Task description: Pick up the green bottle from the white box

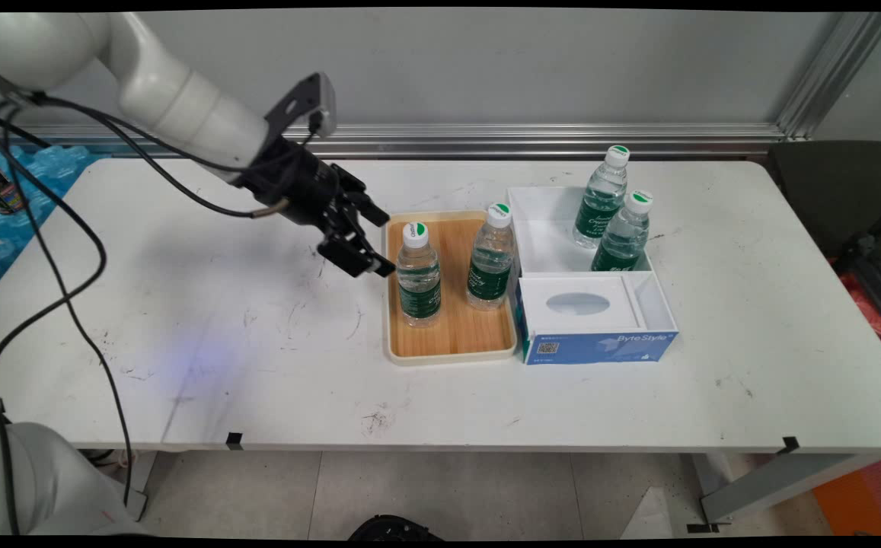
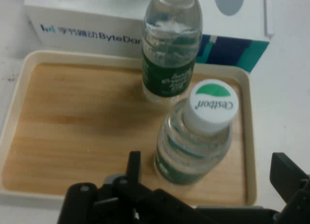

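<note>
The tray [image 1: 451, 344] has a wood floor with fine lines in it, and a smooth cream plastic rim. The floor looks matt. The near bottle [image 1: 418, 275] and the other tray bottle [image 1: 490, 268] are clear, shiny plastic with green paper-like labels and smooth white caps. Two more bottles [image 1: 600, 199] of the same clear plastic stand in a white bin [image 1: 543, 243] that looks like smooth plastic. The tissue box [image 1: 596, 345] looks like glossy printed card. The table [image 1: 219, 342] is smooth and white with dark scuffs. The gripper [image 1: 374, 241] is matt black. The arm [image 1: 181, 99] is shiny white. The rail [image 1: 531, 137] behind looks like brushed metal.
</note>
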You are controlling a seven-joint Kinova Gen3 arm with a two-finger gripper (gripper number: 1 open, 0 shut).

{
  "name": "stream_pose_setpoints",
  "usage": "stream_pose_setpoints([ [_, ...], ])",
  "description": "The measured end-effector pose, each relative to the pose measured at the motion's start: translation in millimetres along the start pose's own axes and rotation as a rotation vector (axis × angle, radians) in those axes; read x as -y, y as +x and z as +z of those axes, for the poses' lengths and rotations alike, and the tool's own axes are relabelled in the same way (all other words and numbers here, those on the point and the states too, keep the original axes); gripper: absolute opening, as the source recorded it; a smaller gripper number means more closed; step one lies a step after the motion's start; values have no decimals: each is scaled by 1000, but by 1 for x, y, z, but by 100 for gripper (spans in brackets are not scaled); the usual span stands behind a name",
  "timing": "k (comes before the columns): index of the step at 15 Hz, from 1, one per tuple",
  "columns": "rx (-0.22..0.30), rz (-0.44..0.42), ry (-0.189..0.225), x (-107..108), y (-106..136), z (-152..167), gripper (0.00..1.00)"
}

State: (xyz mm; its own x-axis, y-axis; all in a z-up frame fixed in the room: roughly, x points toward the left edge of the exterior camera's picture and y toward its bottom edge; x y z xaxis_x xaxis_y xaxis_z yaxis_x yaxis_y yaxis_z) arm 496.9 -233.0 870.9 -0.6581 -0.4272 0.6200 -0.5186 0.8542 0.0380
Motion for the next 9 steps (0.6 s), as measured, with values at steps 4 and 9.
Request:
stream_pose_setpoints([
  [4,30,-10,-3,1,10,-22,100],
  [9,2,-6,3,10,49,-32,100],
])
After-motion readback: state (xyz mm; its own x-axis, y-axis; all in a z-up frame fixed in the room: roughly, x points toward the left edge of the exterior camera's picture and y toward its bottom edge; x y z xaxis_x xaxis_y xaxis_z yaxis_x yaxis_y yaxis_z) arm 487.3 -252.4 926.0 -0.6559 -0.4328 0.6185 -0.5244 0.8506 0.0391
